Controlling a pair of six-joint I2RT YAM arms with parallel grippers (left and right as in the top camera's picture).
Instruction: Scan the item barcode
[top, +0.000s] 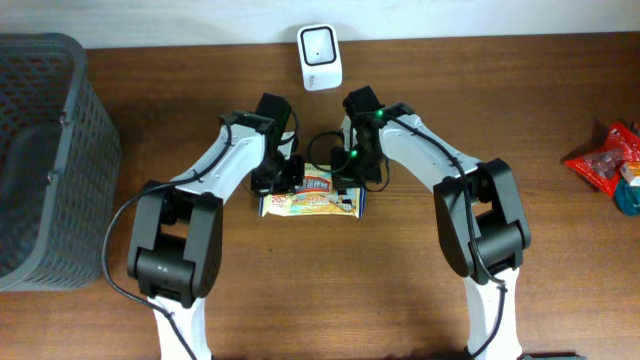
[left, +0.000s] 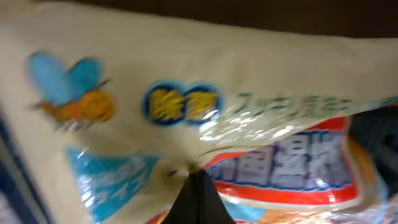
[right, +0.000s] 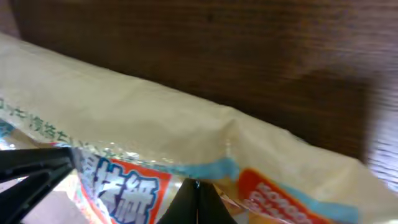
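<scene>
Cream packet pinched (both ends)

Overhead shot is evenly lit and pretty sharp, just soft shadows on the dark brown wooden desk. Both wrist cams sit way too close, so the cream plastic packet with blue and orange print comes out smeared and blurry, with white glare streaks on its crinkly film.
</scene>
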